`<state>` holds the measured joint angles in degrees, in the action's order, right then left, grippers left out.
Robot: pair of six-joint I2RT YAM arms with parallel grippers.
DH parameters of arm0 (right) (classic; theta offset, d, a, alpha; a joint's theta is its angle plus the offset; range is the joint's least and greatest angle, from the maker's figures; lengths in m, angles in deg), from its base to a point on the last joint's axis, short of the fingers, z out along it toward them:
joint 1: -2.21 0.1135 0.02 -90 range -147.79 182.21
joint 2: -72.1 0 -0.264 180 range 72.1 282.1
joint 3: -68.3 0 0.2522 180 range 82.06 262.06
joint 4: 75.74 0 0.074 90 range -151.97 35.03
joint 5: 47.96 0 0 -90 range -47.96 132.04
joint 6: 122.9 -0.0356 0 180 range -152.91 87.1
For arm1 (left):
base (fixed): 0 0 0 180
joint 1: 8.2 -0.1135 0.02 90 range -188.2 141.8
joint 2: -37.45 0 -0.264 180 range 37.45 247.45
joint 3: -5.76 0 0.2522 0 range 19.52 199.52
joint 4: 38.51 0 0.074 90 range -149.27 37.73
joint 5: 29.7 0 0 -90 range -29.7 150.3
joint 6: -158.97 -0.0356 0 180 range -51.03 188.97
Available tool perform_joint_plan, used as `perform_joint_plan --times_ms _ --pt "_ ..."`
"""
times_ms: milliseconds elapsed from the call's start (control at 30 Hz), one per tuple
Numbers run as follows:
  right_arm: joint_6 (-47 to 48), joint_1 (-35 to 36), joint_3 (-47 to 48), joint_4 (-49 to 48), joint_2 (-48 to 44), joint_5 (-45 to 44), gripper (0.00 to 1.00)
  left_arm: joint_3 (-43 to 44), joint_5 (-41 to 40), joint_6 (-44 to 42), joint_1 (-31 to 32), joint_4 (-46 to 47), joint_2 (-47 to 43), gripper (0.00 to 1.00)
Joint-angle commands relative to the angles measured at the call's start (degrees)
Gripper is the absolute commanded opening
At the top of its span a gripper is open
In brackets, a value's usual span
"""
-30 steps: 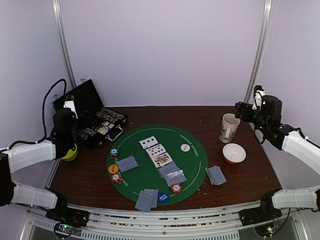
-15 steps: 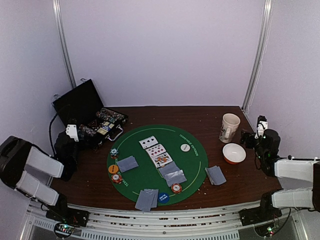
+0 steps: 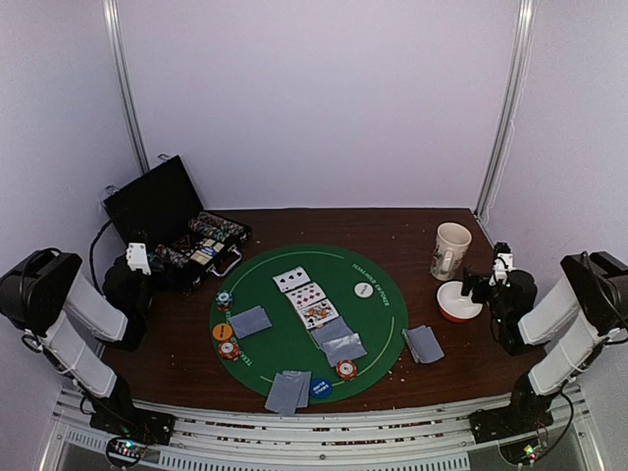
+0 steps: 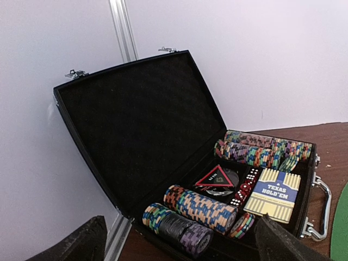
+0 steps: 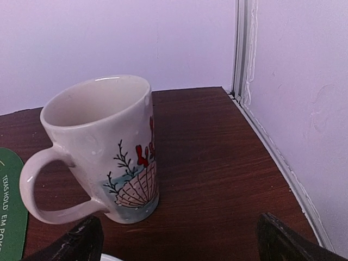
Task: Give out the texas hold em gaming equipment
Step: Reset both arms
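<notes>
Both pairs of fingers are spread wide and grasp nothing: the left gripper (image 4: 179, 246) looks into the open black case (image 4: 136, 119), and the right gripper (image 5: 179, 242) faces the beige mug (image 5: 109, 152). The main risk, as I judge it, is on the right. The mug stands just ahead of those fingers and a little to their left, and the red-and-white bowl (image 3: 453, 300) sits close beneath them. Any reach toward the green mat (image 3: 285, 351), off to their left, would have to pass over or round both. A low sweep could tip the mug or shove the bowl into the grey-backed cards (image 3: 424, 343) lying on the bare wood beside the mat. On the left, the chip rolls (image 4: 201, 207) lie loose in the case just ahead of the fingers, with the card box (image 4: 272, 193) and red dice (image 4: 246, 187) further to the right. Jaws this wide could knock a roll apart or catch the raised lid behind. The things on the mat lie well apart from both grippers, to the right of the left fingers and to the left of the right ones. More grey-backed pairs, small chip stacks (image 3: 229, 348) and round discs (image 3: 222, 332) ring the mat, with face-up cards (image 3: 306, 294) at its middle. Cards lying this flat would probably slide rather than lift under a careless pinch
</notes>
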<state>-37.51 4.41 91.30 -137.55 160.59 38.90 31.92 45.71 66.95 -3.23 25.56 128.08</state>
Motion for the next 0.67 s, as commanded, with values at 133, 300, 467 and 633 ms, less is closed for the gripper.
perform_joint_plan --times_ms 133,300,467,633 --pt "-0.4 -0.4 3.3 -1.3 0.6 0.1 1.0 1.3 4.7 1.6 -1.5 -1.1 -0.6 0.98" --pt "-0.4 -0.4 3.1 -2.0 0.4 -1.1 1.0 1.3 4.7 1.6 -1.6 -1.2 -0.7 0.98" --pt "-0.3 -0.3 3.2 -1.9 0.6 -1.0 1.0 1.3 4.7 1.6 -1.6 -1.2 -0.7 0.98" --pt "-0.4 -0.3 3.2 -2.1 0.6 -1.0 1.0 1.4 4.7 1.6 -1.6 -1.2 -0.6 0.98"
